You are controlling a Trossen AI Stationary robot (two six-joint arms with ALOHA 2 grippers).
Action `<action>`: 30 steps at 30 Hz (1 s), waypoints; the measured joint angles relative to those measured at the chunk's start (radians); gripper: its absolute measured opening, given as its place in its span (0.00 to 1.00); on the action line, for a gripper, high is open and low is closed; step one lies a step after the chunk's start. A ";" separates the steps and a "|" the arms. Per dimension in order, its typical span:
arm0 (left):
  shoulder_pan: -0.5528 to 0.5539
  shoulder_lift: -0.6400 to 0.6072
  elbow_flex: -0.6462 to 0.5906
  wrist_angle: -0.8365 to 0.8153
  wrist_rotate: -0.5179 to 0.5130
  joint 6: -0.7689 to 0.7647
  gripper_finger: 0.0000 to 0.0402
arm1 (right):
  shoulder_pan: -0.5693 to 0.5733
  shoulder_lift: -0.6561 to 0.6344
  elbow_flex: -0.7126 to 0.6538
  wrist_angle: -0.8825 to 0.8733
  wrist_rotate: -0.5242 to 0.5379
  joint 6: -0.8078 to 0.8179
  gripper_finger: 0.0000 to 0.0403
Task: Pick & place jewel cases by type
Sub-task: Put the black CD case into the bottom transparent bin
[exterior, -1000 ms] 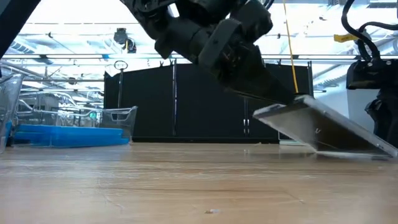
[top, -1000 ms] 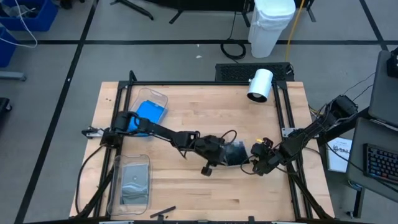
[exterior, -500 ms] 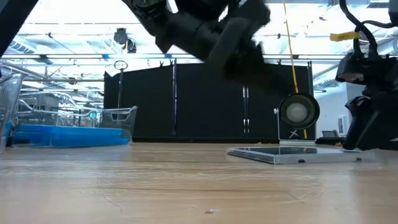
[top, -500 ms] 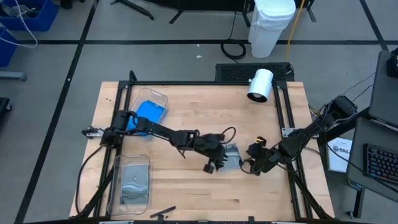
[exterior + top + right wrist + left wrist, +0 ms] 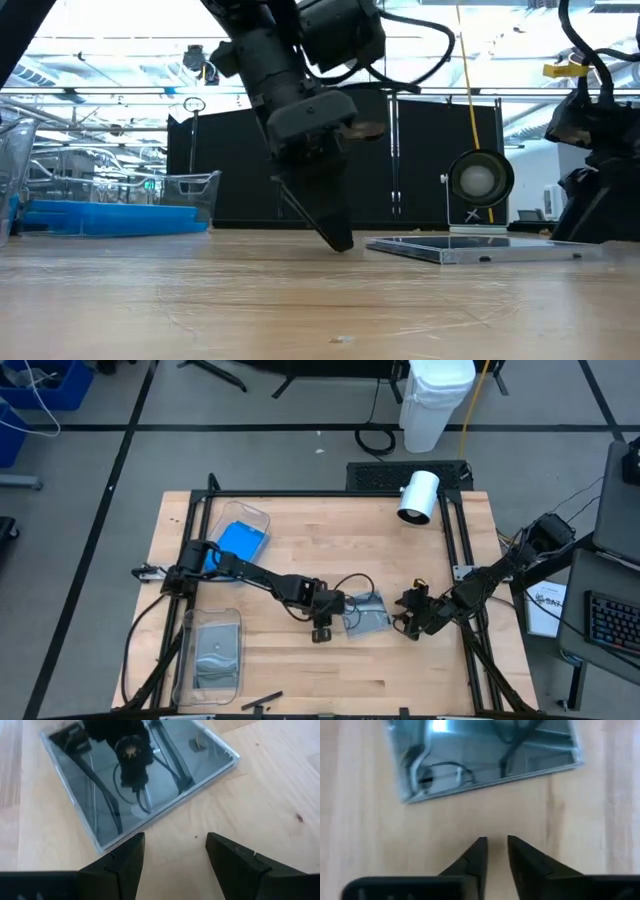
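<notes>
The left gripper (image 5: 496,849) points down at the worktop (image 5: 330,530), its jaws a narrow gap apart and holding nothing, just beside the grey case (image 5: 366,614), which lies flat near the middle. The right gripper (image 5: 175,851) sits close on that case's other side, jaws wide apart and empty. Farther off, a blue case (image 5: 240,540) rests in a clear bin (image 5: 260,514) at the left rear corner.

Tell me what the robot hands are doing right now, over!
Left gripper slightly open, empty, beside grey jewel case. Right gripper open at its other edge. Case flat on table. Nothing blocking.
</notes>
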 joint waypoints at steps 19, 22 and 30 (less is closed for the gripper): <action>-0.041 0.055 0.003 0.161 -0.147 -0.162 0.67 | -0.072 0.006 -0.045 0.156 -0.009 -0.124 0.52; -0.036 0.088 0.005 0.162 -0.130 -0.161 0.66 | -0.071 0.006 -0.045 0.155 -0.009 -0.125 0.52; -0.038 0.105 0.002 0.208 -0.196 -0.108 0.63 | -0.071 0.006 -0.045 0.155 -0.004 -0.126 0.52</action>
